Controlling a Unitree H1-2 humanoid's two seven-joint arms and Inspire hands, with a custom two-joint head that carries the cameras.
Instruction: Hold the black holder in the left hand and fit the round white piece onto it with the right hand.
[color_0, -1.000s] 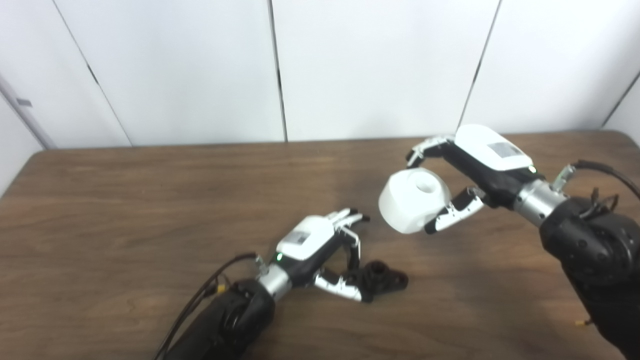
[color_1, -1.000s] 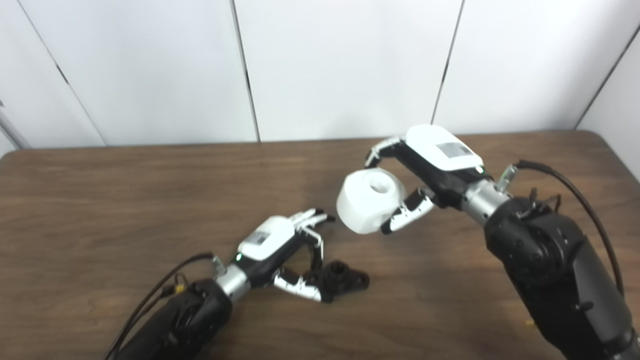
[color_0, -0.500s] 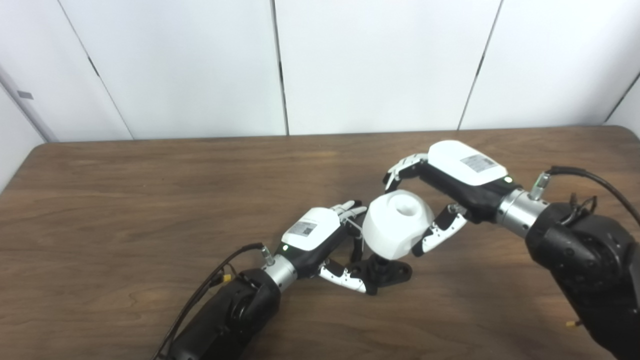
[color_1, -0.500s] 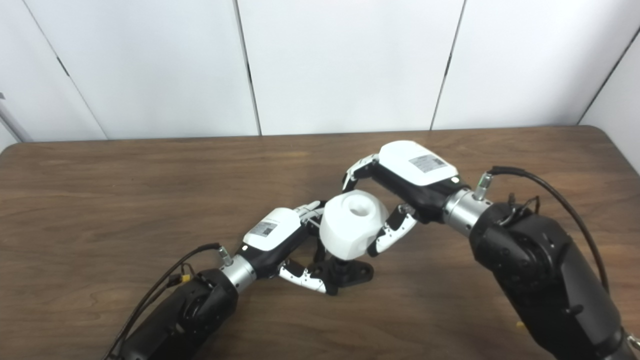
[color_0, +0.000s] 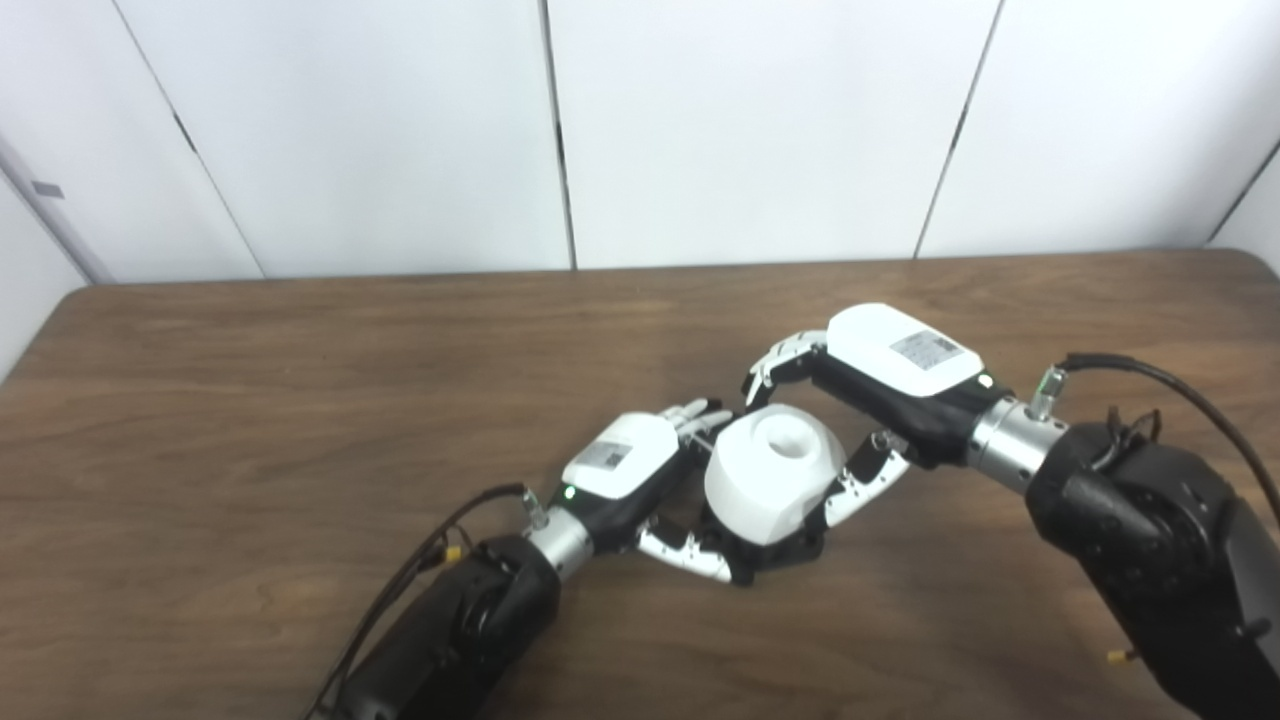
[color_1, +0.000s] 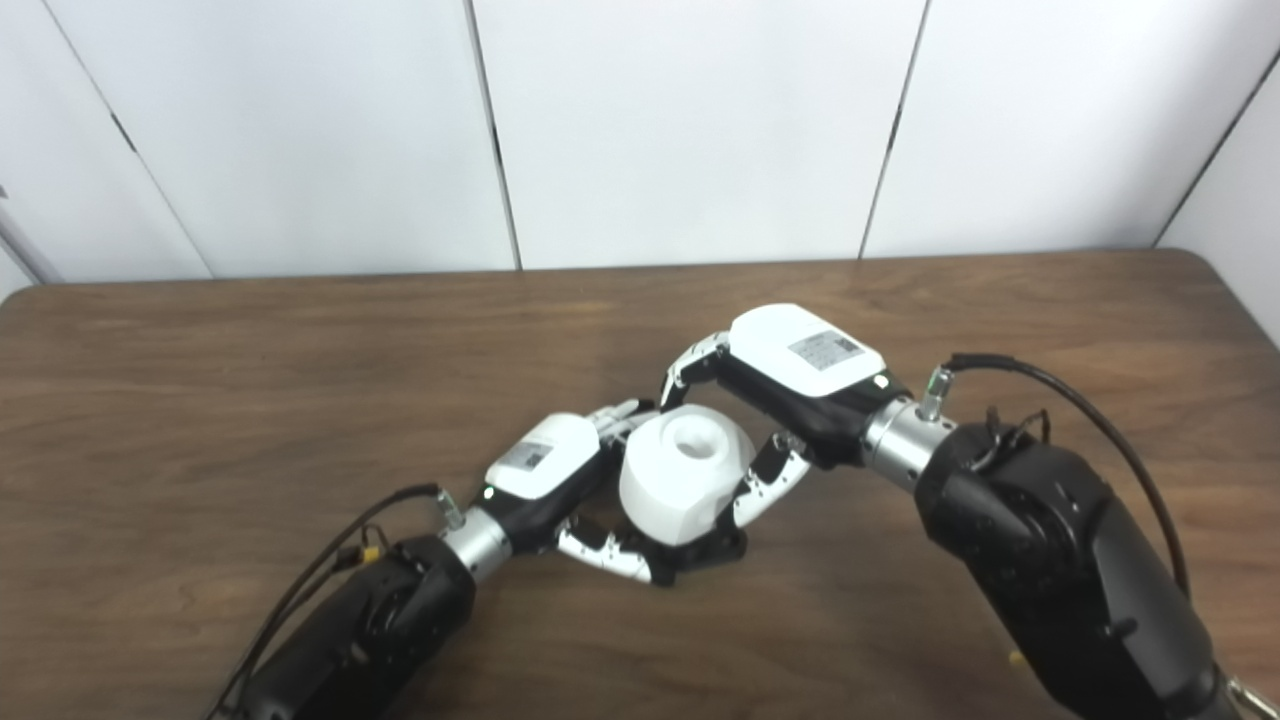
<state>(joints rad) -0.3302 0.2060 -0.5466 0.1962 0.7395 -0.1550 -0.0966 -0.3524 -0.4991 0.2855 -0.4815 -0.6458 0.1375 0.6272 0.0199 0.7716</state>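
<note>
The white piece (color_0: 765, 487) is gripped by the right hand (color_0: 880, 385), fingers (color_0: 775, 358) curled over its far side and thumb against its near right side. It is set on the holder (color_0: 790, 549), which shows only as a dark edge beneath it on the table (color_0: 250, 400). The holder is clasped by the left hand (color_0: 640, 480), thumb under the piece's near edge, fingers beside its left.

You have the round piece (color_0: 768, 487) sitting on the holder (color_0: 797, 548) mid-tabletop (color_0: 250, 400); your left hand (color_0: 640, 480) lies left of it, your right hand (color_0: 880, 385) behind-right.
</note>
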